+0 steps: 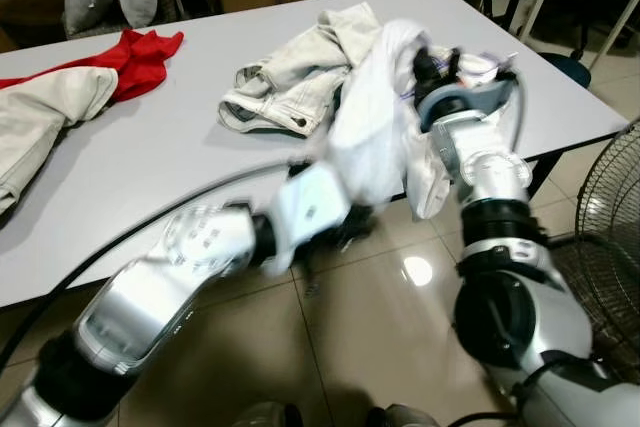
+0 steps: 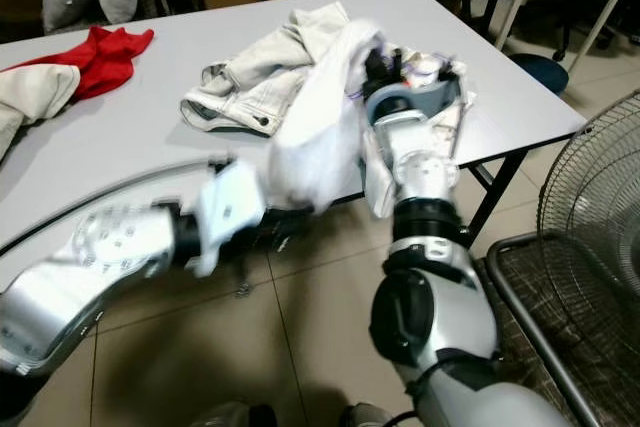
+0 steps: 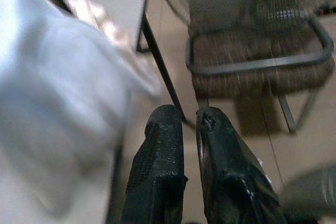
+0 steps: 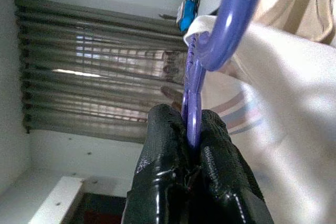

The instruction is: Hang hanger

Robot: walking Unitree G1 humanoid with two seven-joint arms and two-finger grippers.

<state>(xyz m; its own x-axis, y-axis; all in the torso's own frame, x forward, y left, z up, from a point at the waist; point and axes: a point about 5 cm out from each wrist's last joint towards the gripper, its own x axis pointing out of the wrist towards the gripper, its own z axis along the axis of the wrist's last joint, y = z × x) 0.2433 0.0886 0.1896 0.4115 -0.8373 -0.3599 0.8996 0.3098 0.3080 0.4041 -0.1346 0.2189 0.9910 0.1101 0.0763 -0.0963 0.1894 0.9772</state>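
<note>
My right gripper [image 4: 191, 121] is shut on the thin stem of a purple plastic hanger [image 4: 220, 40]. Raised over the table's near right part, the right gripper [image 1: 432, 65] holds that hanger with a white garment [image 1: 375, 127] draped on it; the cloth hangs down past the table edge. My left arm is blurred and reaches in from the lower left. Its left gripper [image 1: 345, 232] is above table height just off the near edge, just beside the hanging white cloth. In the left wrist view the left gripper [image 3: 189, 121] has its fingers [image 3: 160, 145] close together with nothing between them.
On the grey table [image 1: 150, 167] lie a beige jacket [image 1: 290, 77], a red cloth [image 1: 140, 57] and another beige garment [image 1: 40, 117] at the left. A standing fan [image 1: 610, 217] and a dark metal-framed chair [image 2: 560, 277] crowd the right side. Tiled floor lies below.
</note>
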